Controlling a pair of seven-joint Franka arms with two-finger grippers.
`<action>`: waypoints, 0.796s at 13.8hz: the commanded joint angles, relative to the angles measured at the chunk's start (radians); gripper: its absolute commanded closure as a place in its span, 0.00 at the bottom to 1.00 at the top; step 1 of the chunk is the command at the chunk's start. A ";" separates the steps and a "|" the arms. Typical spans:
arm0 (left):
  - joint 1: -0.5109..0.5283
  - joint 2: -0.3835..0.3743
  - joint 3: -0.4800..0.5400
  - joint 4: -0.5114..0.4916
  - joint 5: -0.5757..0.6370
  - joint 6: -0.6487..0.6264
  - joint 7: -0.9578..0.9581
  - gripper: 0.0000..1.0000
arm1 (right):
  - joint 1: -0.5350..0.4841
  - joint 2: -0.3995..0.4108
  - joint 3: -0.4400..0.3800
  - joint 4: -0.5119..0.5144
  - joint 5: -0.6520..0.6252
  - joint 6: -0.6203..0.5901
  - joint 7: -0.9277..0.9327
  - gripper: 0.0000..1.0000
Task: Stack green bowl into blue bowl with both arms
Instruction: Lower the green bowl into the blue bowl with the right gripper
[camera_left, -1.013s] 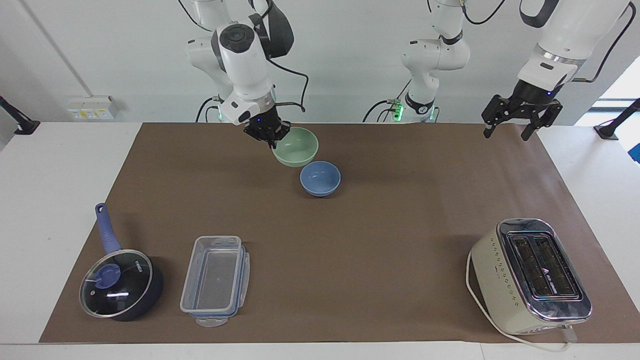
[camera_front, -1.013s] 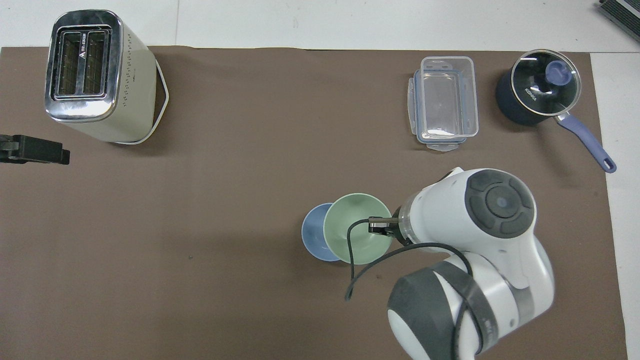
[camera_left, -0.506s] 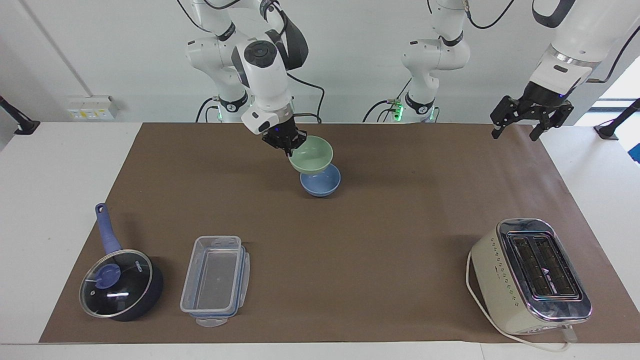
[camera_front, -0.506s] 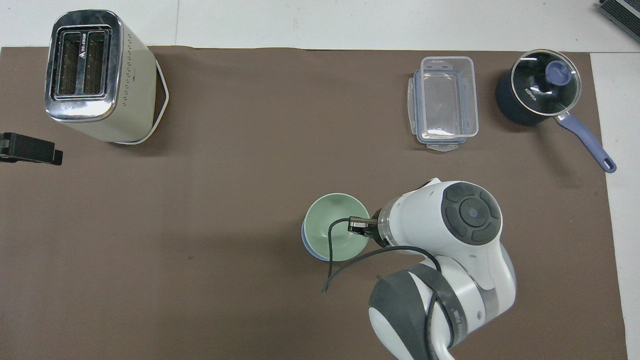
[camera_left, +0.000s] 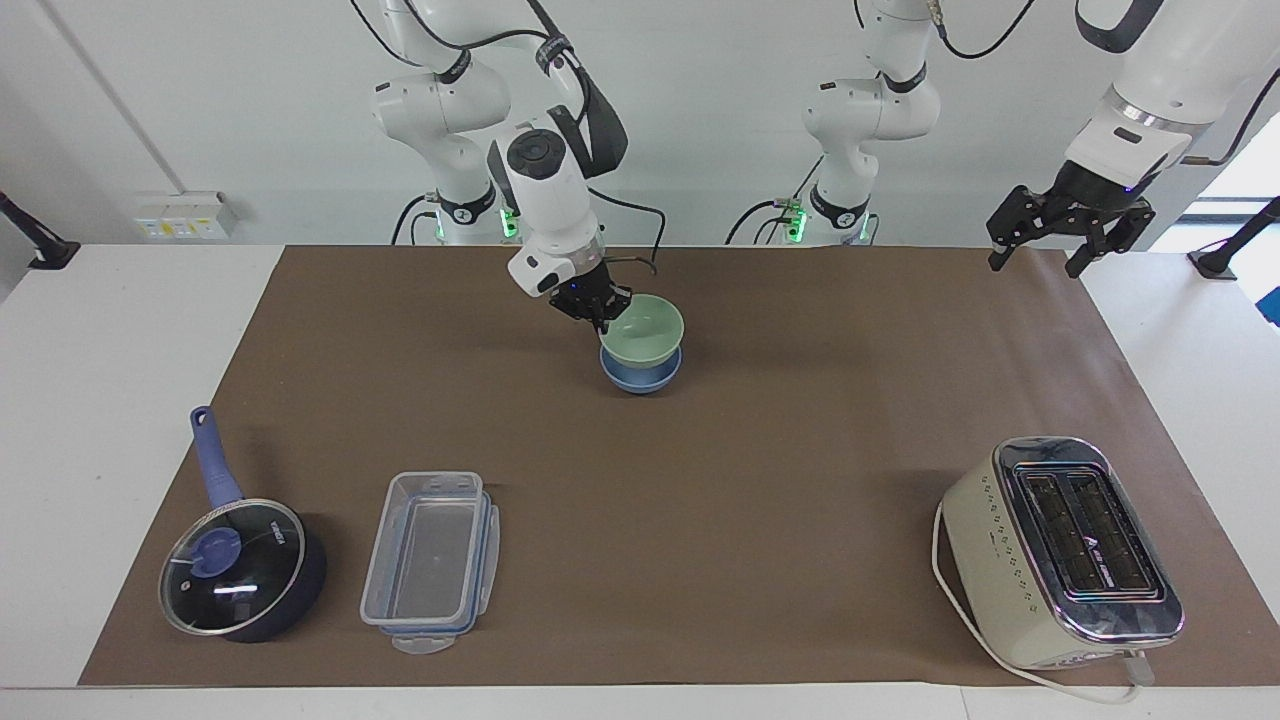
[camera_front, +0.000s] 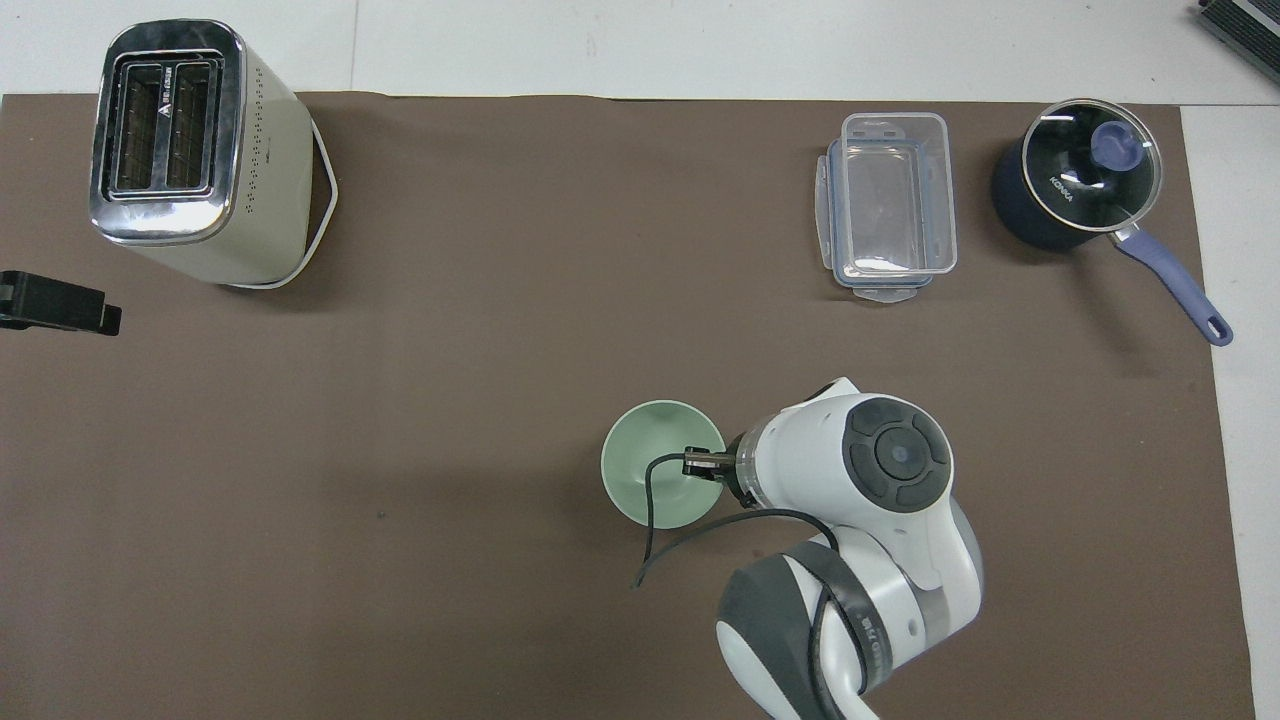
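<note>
While the left gripper (camera_left: 1068, 238) waits spread wide, the right gripper (camera_left: 600, 312) pinches the green bowl (camera_left: 643, 332) inside the blue bowl (camera_left: 640, 378)

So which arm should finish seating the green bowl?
Right. The right gripper is shut on the green bowl at its rim, directly over the blue bowl. The left gripper waits open above the table's left-arm end.
</note>
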 joint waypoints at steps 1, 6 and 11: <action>0.018 -0.003 -0.013 0.009 0.019 -0.033 0.009 0.00 | 0.001 0.009 -0.001 -0.019 0.027 0.044 -0.007 1.00; 0.028 0.027 -0.013 0.057 0.026 -0.105 0.009 0.00 | 0.001 0.036 -0.001 -0.019 0.025 0.075 -0.007 1.00; 0.025 0.018 -0.014 0.051 0.038 -0.085 -0.025 0.00 | 0.006 0.041 -0.002 -0.021 0.022 0.078 -0.005 1.00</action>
